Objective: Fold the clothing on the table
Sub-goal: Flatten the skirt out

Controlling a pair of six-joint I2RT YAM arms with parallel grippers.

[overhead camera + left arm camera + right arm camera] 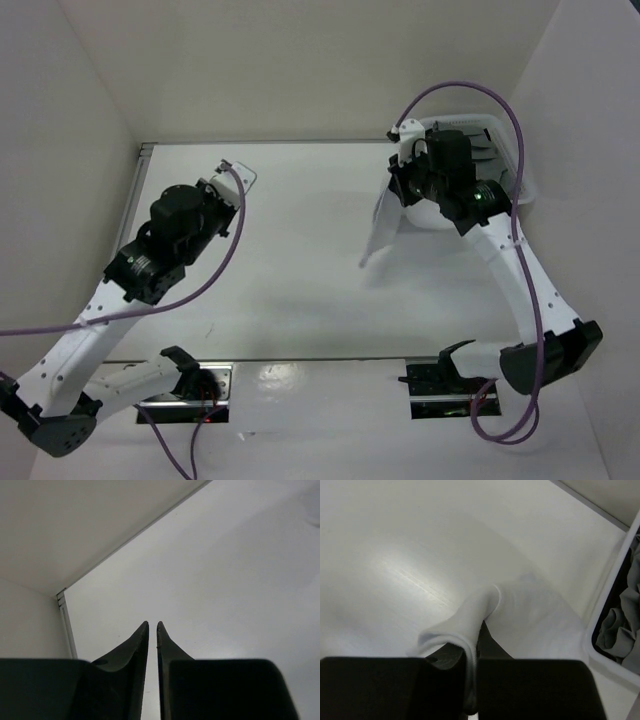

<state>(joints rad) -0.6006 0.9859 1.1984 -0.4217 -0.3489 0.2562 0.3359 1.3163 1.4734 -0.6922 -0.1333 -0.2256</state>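
Right hand (472, 652) first: we have it clenched on a fold of the white garment (470, 615), which drapes over its fingers and hangs down toward the table (300, 230) on the far right, just beside the bin (505, 150) of grey clothes (620, 625). From above, the garment dangles in a narrow strip, and we cannot tell whether its lower end touches the surface. Our left hand (153, 627) hovers over the far left of the table, its fingers drawn almost together on nothing.

We judge this to be the very start: bringing the piece out to be spread. Next we should carry it toward the middle, lay it flat, and have the left hand take an opposite edge.
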